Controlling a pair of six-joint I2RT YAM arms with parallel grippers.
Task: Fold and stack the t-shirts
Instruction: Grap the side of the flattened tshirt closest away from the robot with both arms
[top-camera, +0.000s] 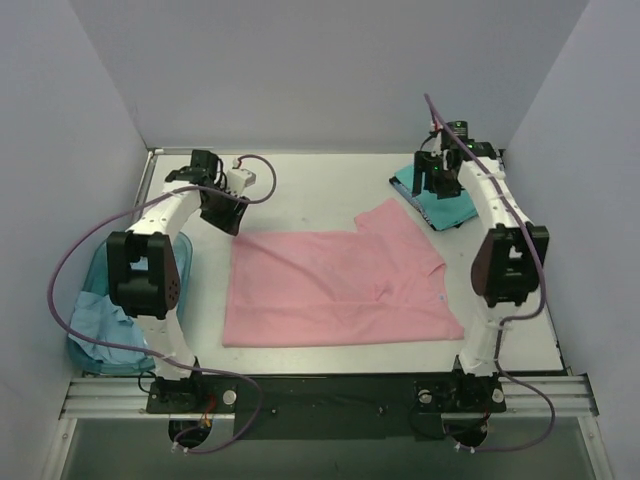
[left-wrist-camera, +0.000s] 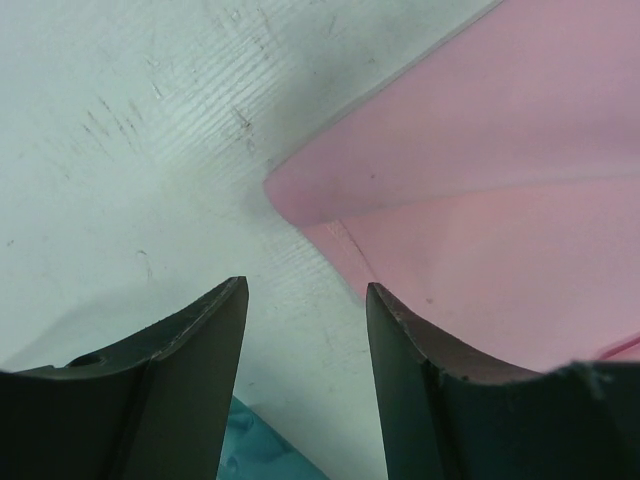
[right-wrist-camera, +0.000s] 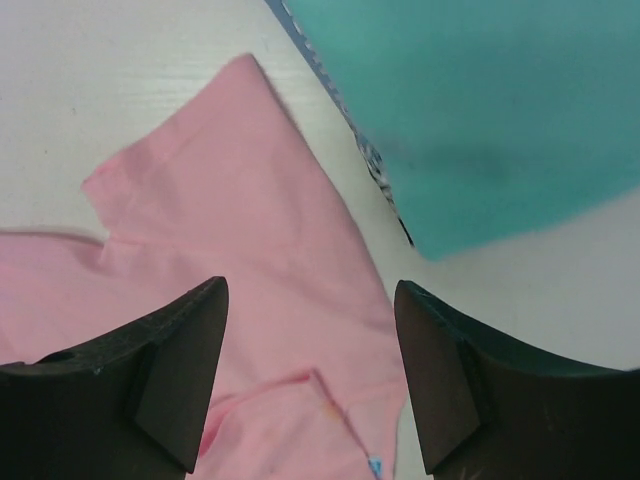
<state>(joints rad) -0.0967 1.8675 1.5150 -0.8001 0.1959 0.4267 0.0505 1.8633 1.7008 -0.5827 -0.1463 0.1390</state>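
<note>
Pink shirt (top-camera: 330, 290) lies partly folded mid-frame on the bench (top-camera: 320, 190), teal shirt (top-camera: 445, 208) folded upper right. Left tool (top-camera: 222, 215) and right tool (top-camera: 438, 182) hang spread, empty; next, each likely needs a pink edge to fold again.

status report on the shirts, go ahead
Left gripper and right gripper open, empty. Pink t-shirt spread mid-table; teal t-shirt folded far right; pale blue t-shirt in basket. Nothing blocking.

The pink t-shirt (top-camera: 330, 290) is looking like soft matt cloth. The worktop (top-camera: 300, 190) is showing a scuffed matt finish
</note>
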